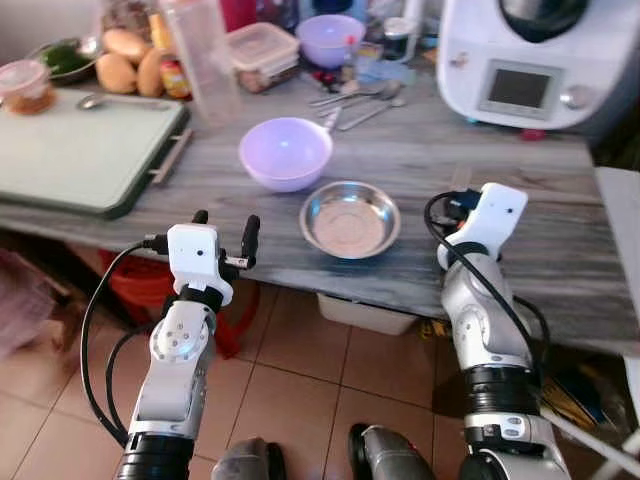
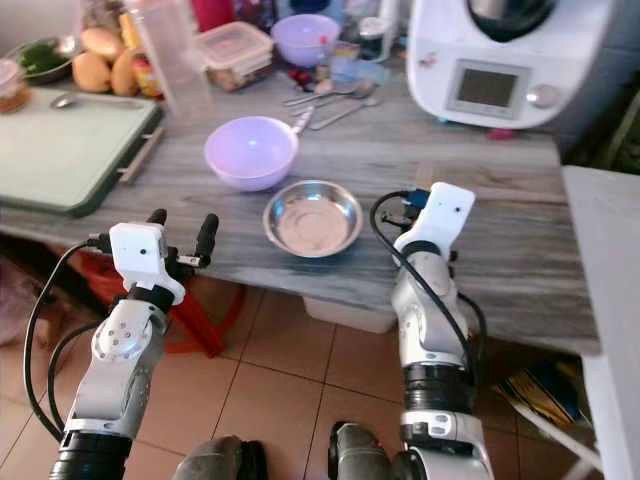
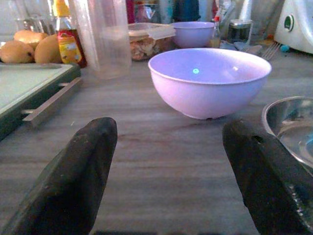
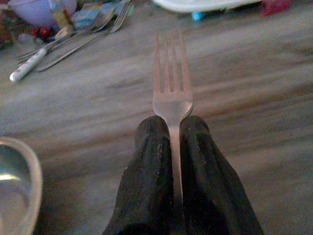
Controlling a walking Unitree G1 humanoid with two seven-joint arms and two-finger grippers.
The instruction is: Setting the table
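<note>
At the near edge of the grey wood-grain surface (image 1: 560,250), the right tool (image 4: 175,147) is clamped on the handle of a silver metal fork (image 4: 172,83), its black fingers pressed tight either side so the tines point straight out, away from the robot. The fork hangs level just above the surface, to the right of the shallow round steel bowl (image 1: 350,218); this looks like the carry to a place setting beside the dishes. The left tool (image 1: 224,240) hovers at the front edge with its fingers spread wide and nothing between them, facing the lavender plastic bowl (image 1: 285,152), probably ready to shift it. That bowl sits just behind and to the left of the steel one, close together like one setting. Further back lie spare spoons and forks (image 1: 355,100), the likely source of cutlery, a green cutting tray (image 1: 70,150) on the left and a white kitchen machine (image 1: 520,60).
</note>
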